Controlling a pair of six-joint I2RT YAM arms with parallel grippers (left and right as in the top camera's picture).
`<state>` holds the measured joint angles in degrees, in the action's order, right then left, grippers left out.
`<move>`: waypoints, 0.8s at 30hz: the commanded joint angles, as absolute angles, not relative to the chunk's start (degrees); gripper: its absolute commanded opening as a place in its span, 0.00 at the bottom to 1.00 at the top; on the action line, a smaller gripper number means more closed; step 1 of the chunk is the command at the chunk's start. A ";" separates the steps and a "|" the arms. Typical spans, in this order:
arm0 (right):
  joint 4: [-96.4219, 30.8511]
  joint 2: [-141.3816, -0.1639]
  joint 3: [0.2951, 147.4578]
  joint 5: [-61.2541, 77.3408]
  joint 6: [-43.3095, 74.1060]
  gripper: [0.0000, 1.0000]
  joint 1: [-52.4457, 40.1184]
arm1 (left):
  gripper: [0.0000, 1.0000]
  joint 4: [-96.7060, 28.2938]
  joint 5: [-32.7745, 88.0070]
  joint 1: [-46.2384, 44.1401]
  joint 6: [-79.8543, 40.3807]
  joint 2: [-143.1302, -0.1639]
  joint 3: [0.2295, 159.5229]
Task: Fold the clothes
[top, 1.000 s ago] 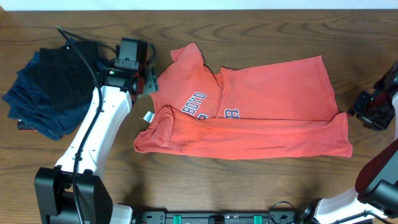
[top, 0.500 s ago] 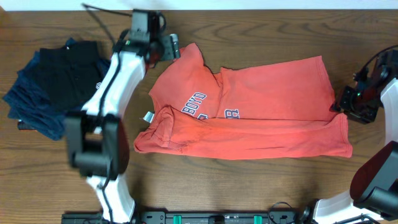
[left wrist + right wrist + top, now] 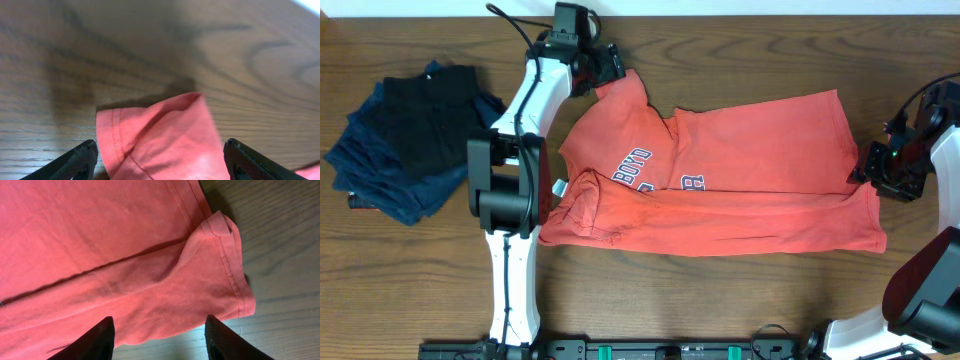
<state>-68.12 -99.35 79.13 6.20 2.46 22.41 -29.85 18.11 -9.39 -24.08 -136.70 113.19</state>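
The red-orange T-shirt (image 3: 720, 180) lies partly folded across the table's middle, its white-and-navy lettering (image 3: 635, 165) near its left part and a small white tag (image 3: 558, 188) at its left edge. My left gripper (image 3: 610, 68) is open at the shirt's back-left sleeve; in the left wrist view the sleeve's tip (image 3: 160, 140) lies between the open fingers (image 3: 159, 160). My right gripper (image 3: 873, 170) is open at the shirt's right edge; in the right wrist view the hem corner (image 3: 220, 270) lies above the open fingers (image 3: 159, 335).
A pile of folded navy and black garments (image 3: 405, 140) lies at the left of the wooden table (image 3: 720, 300). The left arm (image 3: 515, 170) reaches up along the shirt's left side.
My left gripper has swung from the shirt's left edge up to the back-left sleeve. My right gripper has moved left to the shirt's right edge.
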 commanded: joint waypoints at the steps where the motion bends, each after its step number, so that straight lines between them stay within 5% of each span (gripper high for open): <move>1: -68.18 -98.45 80.12 5.80 1.58 0.57 22.06 | 0.82 -29.98 18.81 -9.65 -25.63 -137.93 114.21; 17: -69.08 -98.45 80.12 5.80 1.58 0.57 22.06 | 0.82 -29.47 13.34 -11.88 -26.89 -142.23 113.91; 24: -69.28 -98.48 80.12 5.80 1.61 0.57 22.06 | 0.27 -27.16 13.23 -12.19 -26.89 -142.26 113.91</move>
